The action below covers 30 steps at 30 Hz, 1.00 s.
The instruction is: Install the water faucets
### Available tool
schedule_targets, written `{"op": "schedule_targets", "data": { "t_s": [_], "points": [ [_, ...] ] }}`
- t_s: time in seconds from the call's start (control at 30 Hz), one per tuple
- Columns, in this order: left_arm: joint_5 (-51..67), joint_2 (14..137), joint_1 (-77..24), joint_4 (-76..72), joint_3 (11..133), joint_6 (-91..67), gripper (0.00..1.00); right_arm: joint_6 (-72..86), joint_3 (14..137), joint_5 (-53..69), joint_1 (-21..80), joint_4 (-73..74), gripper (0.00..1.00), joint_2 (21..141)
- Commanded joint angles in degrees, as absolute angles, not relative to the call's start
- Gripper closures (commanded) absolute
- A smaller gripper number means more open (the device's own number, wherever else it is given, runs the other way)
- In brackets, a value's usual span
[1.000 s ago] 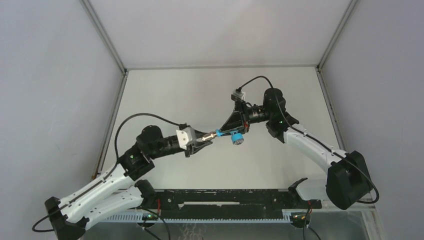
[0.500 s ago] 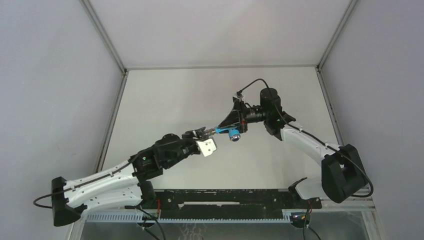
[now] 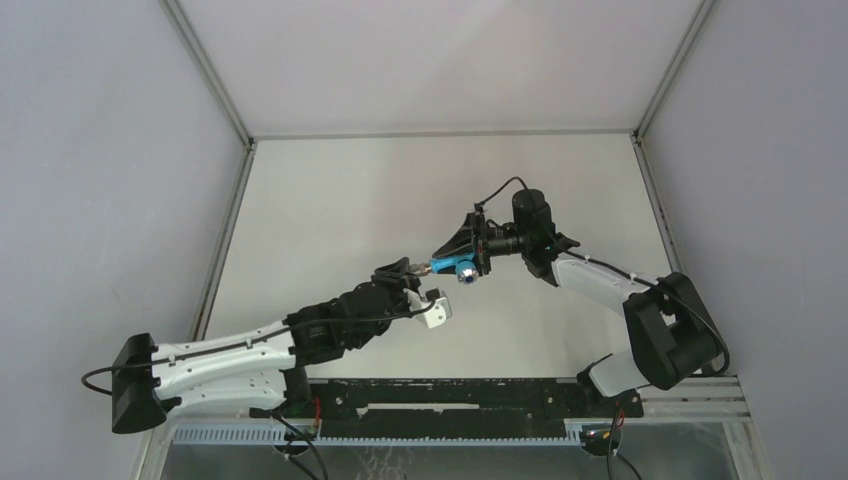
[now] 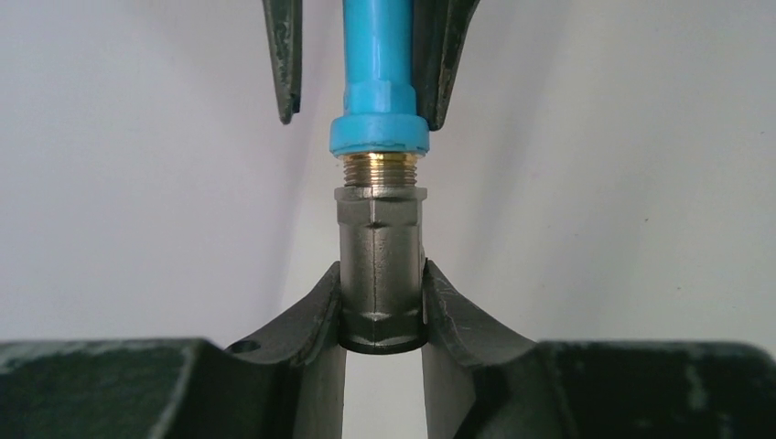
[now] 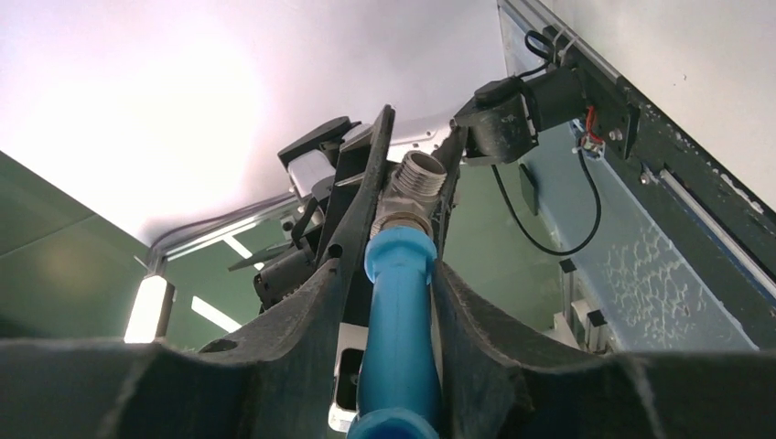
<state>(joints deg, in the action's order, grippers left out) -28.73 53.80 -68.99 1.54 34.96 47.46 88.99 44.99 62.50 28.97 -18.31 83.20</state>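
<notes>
Beneath me spreads a pale, matte tabletop (image 3: 340, 190), boxed in by plain grey walls (image 3: 100, 150) and slim metal corner posts (image 3: 210, 75). A black rail (image 3: 520, 392) runs along its near edge. My light is soft and even; above, strip lamps (image 5: 215, 315) glow on a greenish ceiling (image 5: 64, 265).

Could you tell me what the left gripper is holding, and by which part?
The grey metal fitting, pinched at its end farthest from the blue tap.

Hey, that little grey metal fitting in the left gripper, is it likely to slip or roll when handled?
Probably stiff and heavy for its size: the fitting looks like solid metal. Its shiny skin may be slippery, though the flat hex faces give the left gripper purchase. Those flats, and the blue tap threaded into it, should keep it from rolling.
</notes>
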Motion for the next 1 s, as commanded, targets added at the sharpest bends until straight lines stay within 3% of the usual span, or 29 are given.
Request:
{"op": "schedule_targets", "data": {
  "t_s": [0.0, 0.2, 0.37, 0.67, 0.97],
  "points": [
    [-14.07, 52.78, -71.41, -4.1, 36.13, 45.25, 1.0, 93.24, 46.15, 62.72, 30.51, -25.18, 0.51, 82.44],
    [-9.19, 53.02, -67.78, -0.48, 38.04, 37.82, 1.0, 90.46, 46.14, 62.78, 30.17, -21.29, 0.38, 80.62],
    [-5.72, 53.18, -63.23, 1.44, 39.59, 32.36, 1.0, 87.07, 46.08, 62.93, 30.06, -16.04, 0.37, 78.34],
    [6.66, 53.88, -55.57, 6.44, 43.73, 22.62, 1.0, 82.18, 45.63, 63.03, 29.83, -8.97, 0.26, 75.19],
    [10.01, 54.2, -52.24, 9.25, 45.22, 20.88, 1.0, 81.75, 45.26, 63.68, 29.06, -7.81, 0.25, 73.05]
  ]
}}
